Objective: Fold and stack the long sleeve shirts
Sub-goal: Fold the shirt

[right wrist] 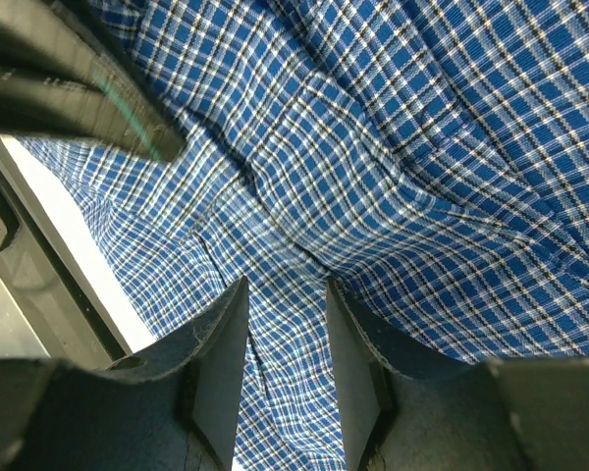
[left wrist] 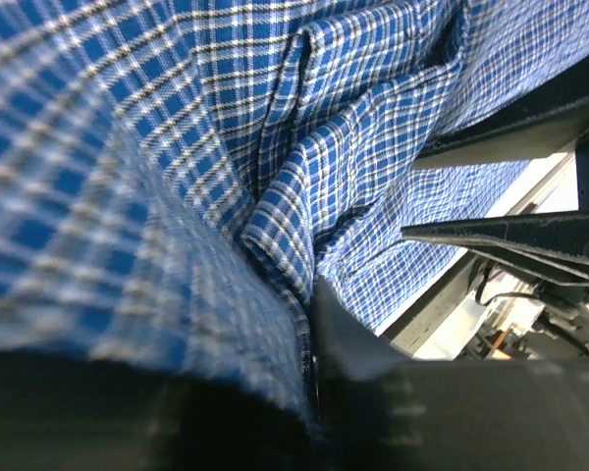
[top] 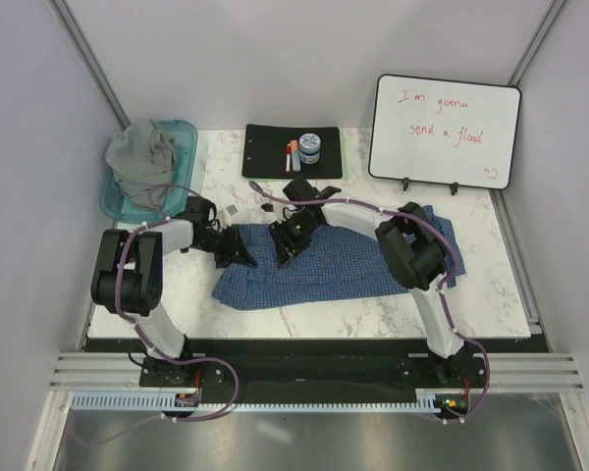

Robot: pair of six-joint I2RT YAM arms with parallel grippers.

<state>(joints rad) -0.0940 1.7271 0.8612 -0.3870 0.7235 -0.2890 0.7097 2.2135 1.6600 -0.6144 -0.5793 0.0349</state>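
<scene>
Item: one blue-and-white fine-check woven shirt (top: 344,280), spread on white marbled table (top: 471,285). Its raised fold is clamped in left gripper (left wrist: 304,363). On right gripper (right wrist: 285,378), jaws part-open above cloth, empty.

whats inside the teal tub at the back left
A grey shirt is heaped in the tub, bulging above its rim. Anything beneath the shirt, and the tub's floor, is covered.
</scene>
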